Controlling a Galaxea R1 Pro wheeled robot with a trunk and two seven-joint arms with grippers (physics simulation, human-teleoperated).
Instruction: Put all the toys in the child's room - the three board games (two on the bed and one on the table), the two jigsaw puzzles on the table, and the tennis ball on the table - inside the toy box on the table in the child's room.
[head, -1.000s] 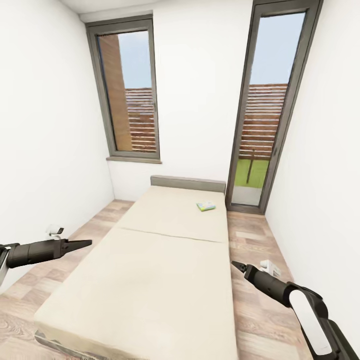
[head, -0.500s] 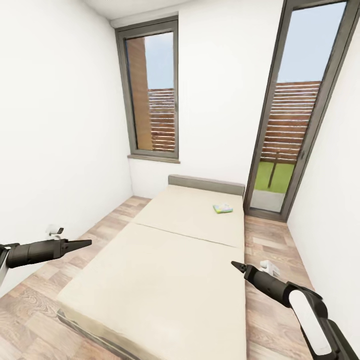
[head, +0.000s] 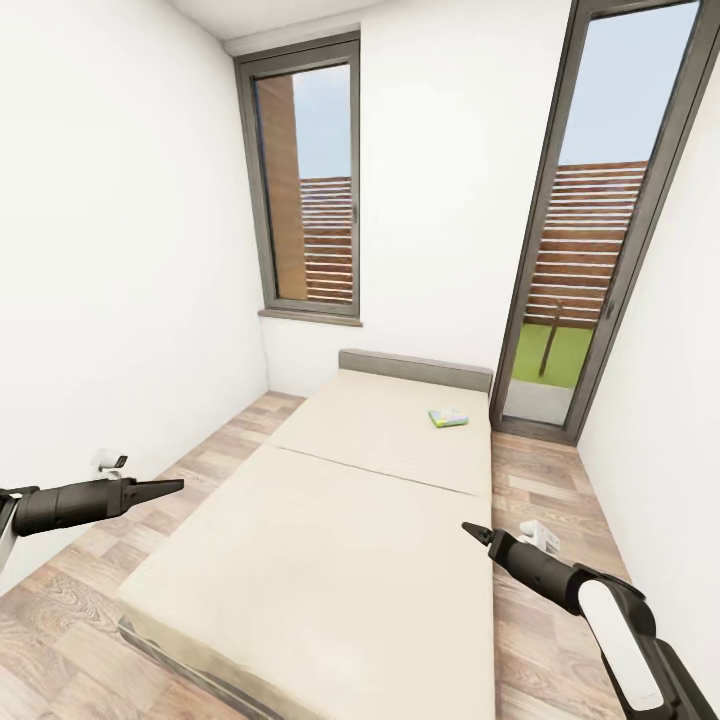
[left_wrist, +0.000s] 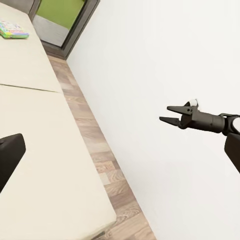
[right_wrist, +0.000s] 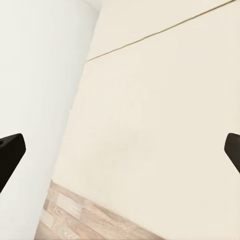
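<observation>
1. A narrow white-walled child's room (head: 120, 250) is seen from the head view, with wood-plank floor (head: 210, 460) along both sides of the bed.
2. The bed (head: 330, 540) is laid lengthwise away from the camera; a plain beige mattress with one seam across it and a low grey headboard (head: 415, 368) at the far end are noted.
3. One board game (head: 447, 417), a small flat box with a green and white cover, is seen lying flat on the mattress near the far right corner of the bed, just short of the headboard. The same box is picked up in the left wrist view (left_wrist: 13, 30). Its lettering is too small to be read.
4. Two tall dark-framed windows (head: 308, 180) are set in the far wall; slatted fencing and grass are visible through them.
5. The left gripper (head: 172, 487) is held over the floor at the bed's left side, nothing between its jaws; how far they are parted cannot be told.
6. The right gripper (head: 472, 531) is held at the bed's right edge; in the left wrist view (left_wrist: 168, 114) its jaws are seen parted, with nothing gripped.
</observation>
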